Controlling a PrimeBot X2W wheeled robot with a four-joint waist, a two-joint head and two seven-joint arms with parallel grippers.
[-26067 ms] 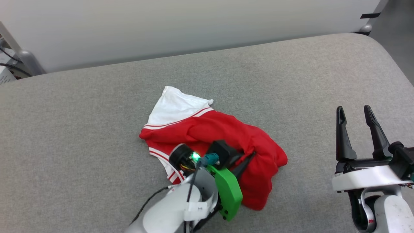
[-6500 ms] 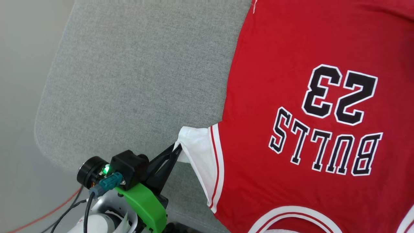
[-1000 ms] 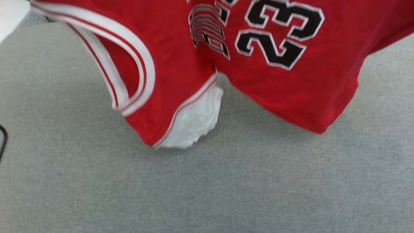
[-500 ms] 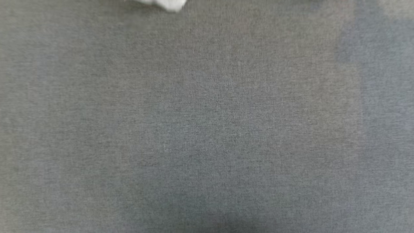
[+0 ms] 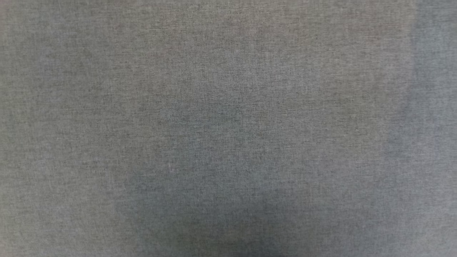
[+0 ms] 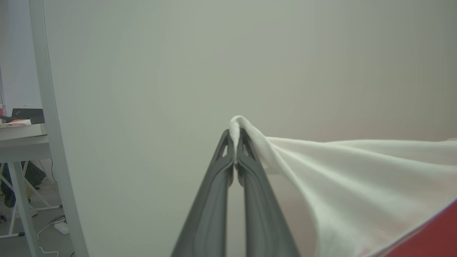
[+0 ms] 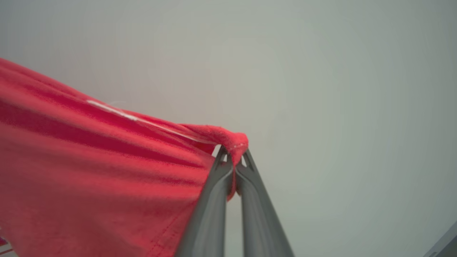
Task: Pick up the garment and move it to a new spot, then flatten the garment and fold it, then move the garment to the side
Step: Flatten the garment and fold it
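In the left wrist view my left gripper (image 6: 235, 137) is shut on a bunched edge of the garment's white sleeve (image 6: 357, 171), which stretches away to the right with red cloth at the lower right corner. In the right wrist view my right gripper (image 7: 234, 151) is shut on a pinch of the garment's red cloth (image 7: 89, 157), which spreads taut to the left with a thin white stripe across it. Both grippers hold the garment up in front of a pale wall. The chest lettering is out of view.
The head view looks straight down on the grey fabric surface (image 5: 228, 128), with a dark shadow at its lower middle. A pale upright post (image 6: 53, 142) and a desk (image 6: 21, 139) with cables on the floor below it stand at the left of the left wrist view.
One second ago the red garment hung across the top of the head view; half a second ago only a white sleeve tip showed at the top edge. Now the grey surface alone shows there.
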